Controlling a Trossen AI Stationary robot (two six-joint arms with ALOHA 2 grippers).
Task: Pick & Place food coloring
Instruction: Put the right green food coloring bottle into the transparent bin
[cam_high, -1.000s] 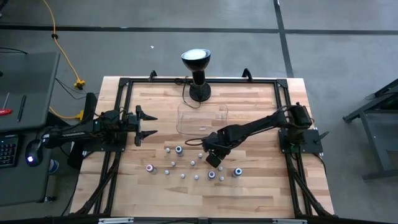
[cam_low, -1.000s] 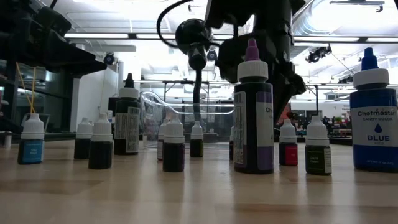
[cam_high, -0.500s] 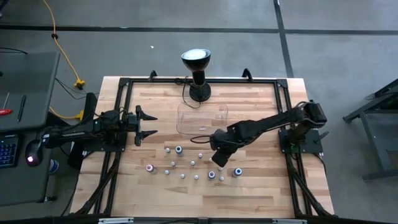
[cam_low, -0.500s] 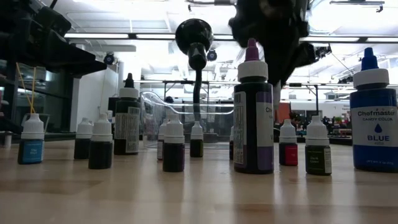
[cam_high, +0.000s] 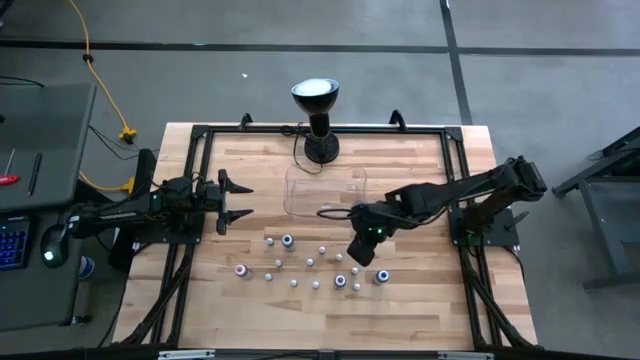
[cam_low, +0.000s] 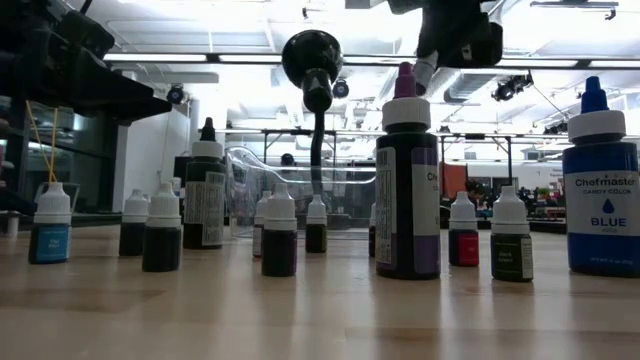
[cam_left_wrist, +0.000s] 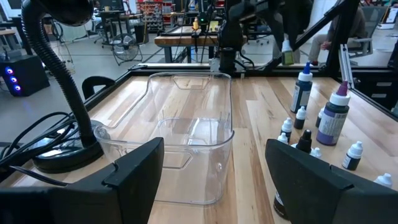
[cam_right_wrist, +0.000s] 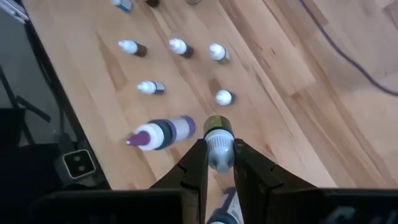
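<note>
Several small food coloring bottles (cam_high: 300, 262) stand on the wooden table, on its near half. My right gripper (cam_high: 362, 250) hangs above them, shut on one small bottle with a white cap and a dark olive body (cam_right_wrist: 218, 142); it also shows in the left wrist view as the bottle (cam_left_wrist: 287, 55) and in the low view as the bottle (cam_low: 427, 72). The clear plastic tray (cam_high: 325, 190) rests on the table at mid-far. At the table's left edge my left gripper (cam_high: 238, 200) waits level and open, holding nothing. My right gripper pinches the small bottle by its white cap (cam_right_wrist: 219, 152) between the two fingers (cam_right_wrist: 194, 163). The fingers slant down from above. The olive body (cam_right_wrist: 217, 126) hangs below the fingertips, slightly tilted, lifted clear of the table and the other bottles.
A black gooseneck lamp (cam_high: 317, 118) stands at the far edge behind the tray, its cable lying beside the tray. A tall purple bottle (cam_low: 407, 185) and a tall blue bottle (cam_low: 600, 190) stand among the small ones. A black frame (cam_high: 200, 135) rims the table.
My right gripper has risen from among the bottles and shifted a little toward the table's right edge, staying shut. The small bottle went up with it and now hangs clear of the table. The other bottles stand as before.
</note>
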